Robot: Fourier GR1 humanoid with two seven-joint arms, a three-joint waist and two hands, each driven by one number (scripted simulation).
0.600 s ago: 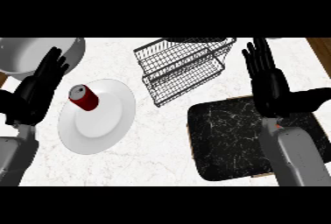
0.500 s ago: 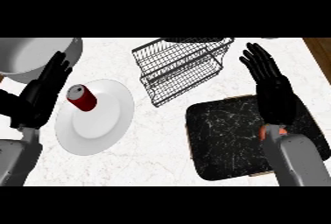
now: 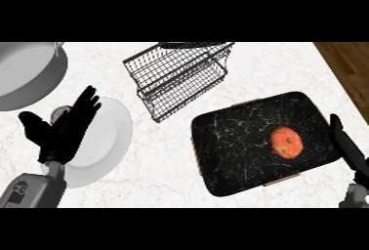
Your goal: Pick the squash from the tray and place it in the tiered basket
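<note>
**A:** Since you asked where to start, take the marble counter (image 3: 238, 63) first, then the black speckled tray (image 3: 238, 146) lying toward four o'clock on it. The wire tiered basket (image 3: 180, 78) stands up at twelve o'clock, just a little apart from the tray's far corner.

**B:** And the squash?

**A:** The orange squash (image 3: 286, 142) sits on the tray's right half, clear of the rim. It looks nearly round, a touch taller than wide, so I would not count on a long axis to line your fingers against.

**B:** Which hand do you want me to use?

**A:** Your right hand (image 3: 347, 144). It shows at the view's right edge, fingers straight and together, holding nothing, just past the tray's right rim. From it the squash lies toward nine o'clock, near. Your left hand (image 3: 65, 127) rests open, fingers spread, over the white plate (image 3: 108, 146) at nine o'clock on the counter, with a small red thing (image 3: 56, 113) half hidden behind it; the tray's left part lies between it and the squash.

**B:** So the reach goes leftward.

**A:** In my judgement, yes: sweep in toward nine o'clock, then carry toward eleven o'clock for the basket.
</note>
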